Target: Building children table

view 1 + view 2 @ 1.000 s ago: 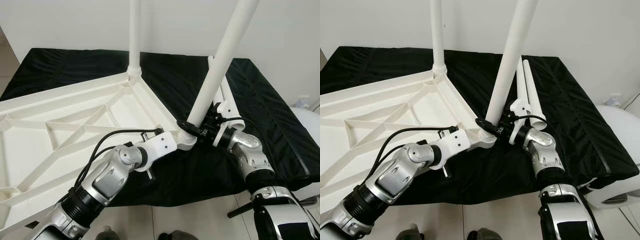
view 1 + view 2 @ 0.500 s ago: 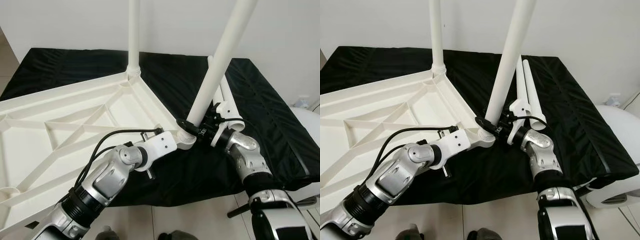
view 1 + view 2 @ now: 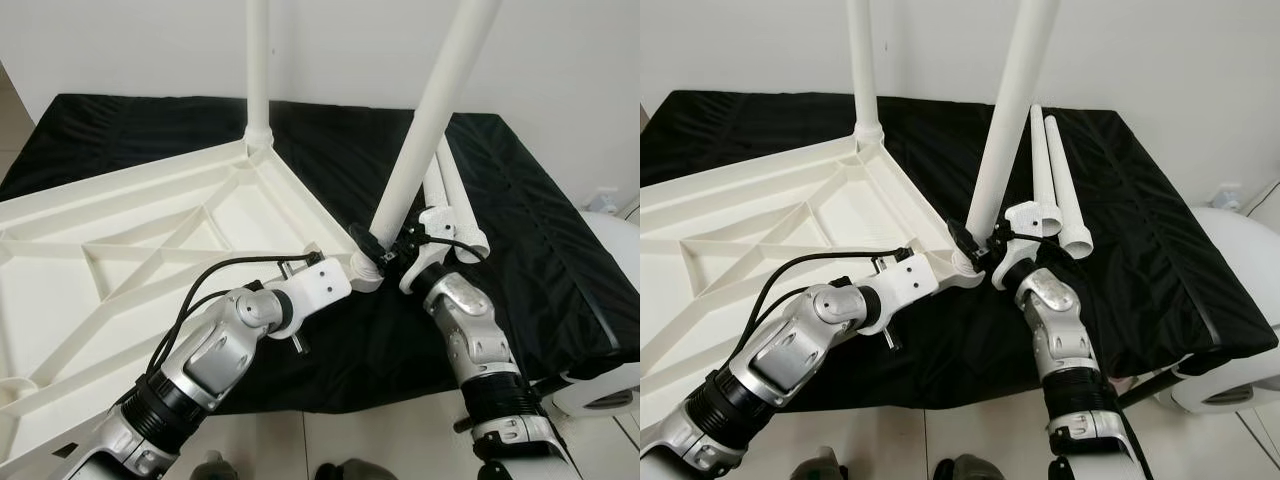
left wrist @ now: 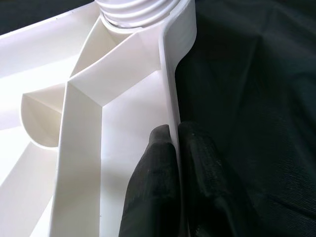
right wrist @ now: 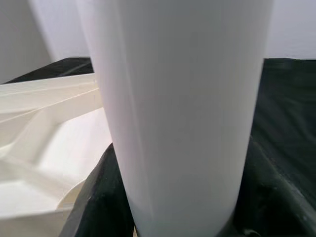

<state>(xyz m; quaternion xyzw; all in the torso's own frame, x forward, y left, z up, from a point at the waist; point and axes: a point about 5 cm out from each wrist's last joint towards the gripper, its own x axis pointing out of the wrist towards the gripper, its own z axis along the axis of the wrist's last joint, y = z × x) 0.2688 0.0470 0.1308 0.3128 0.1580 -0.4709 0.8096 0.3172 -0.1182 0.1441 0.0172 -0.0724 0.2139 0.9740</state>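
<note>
Left claw (image 4: 173, 148) pinches the tabletop (image 3: 120, 270) rim — right claw (image 3: 385, 255) clamps the upright leg (image 3: 425, 120) at its socket.

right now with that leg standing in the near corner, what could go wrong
The leg held by the right gripper stands about upright in the corner socket, but it may still cross-thread or jam. The left gripper pinches just the thin rim of the tabletop, which could slip if the leg is twisted hard. The two spare legs lie close behind the right arm on the black cloth; a swing could roll them off.
</note>
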